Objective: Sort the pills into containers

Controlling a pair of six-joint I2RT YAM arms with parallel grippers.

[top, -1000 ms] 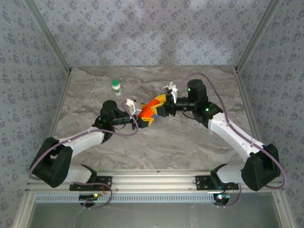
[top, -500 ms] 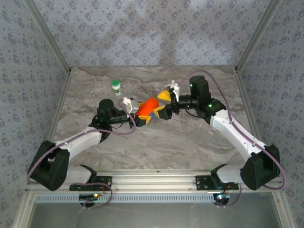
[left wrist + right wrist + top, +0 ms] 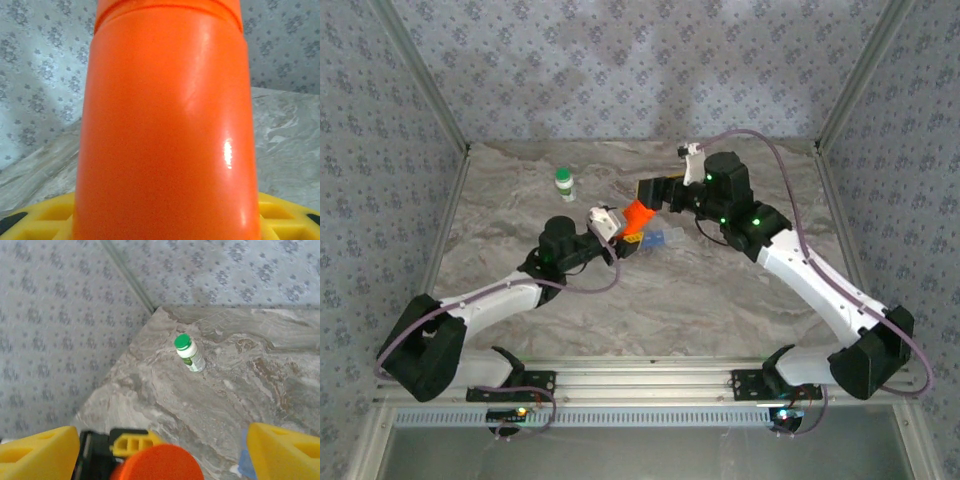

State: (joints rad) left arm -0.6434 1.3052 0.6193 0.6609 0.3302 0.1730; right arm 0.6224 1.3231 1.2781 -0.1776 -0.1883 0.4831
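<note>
Pill box [image 3: 663,238] sits on the table [image 3: 720,300] just right of the orange bottle [image 3: 638,214] clamped in our left gripper [image 3: 623,226], with our right gripper [image 3: 652,190] wide open and empty on the bottle's far side.

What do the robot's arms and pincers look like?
The left arm and right arm are white tubes with chunky black joints and a thin purplish cable looping along each. The left pincer and right pincer have yellow fingers. Tiny green lights dot the right arm.
</note>
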